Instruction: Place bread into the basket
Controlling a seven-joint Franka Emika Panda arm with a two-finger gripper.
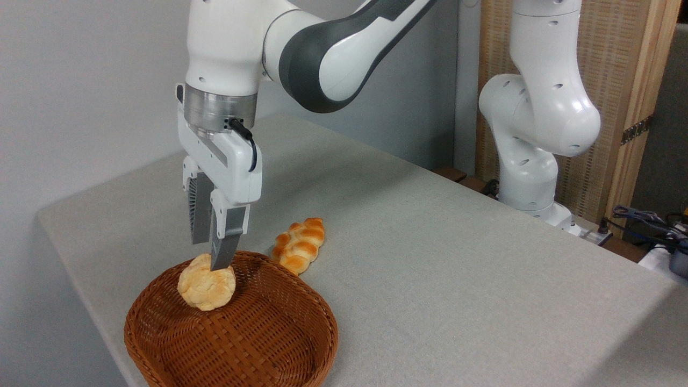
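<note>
Bread [207, 289]: round bun, inside basket [269, 344] at its far-left part, low over the weave. Hand [212, 257]: open at the bun's top. Step: placing; next move likely calls for lifting clear. Behind, on surface [430, 258]: braided loaf [299, 245].

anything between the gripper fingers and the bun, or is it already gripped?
Nothing between them. In the camera view the gripper is open, fingertips at the bun's top, not gripping it; the bun is in the basket. The braided loaf lies apart on the table.
</note>
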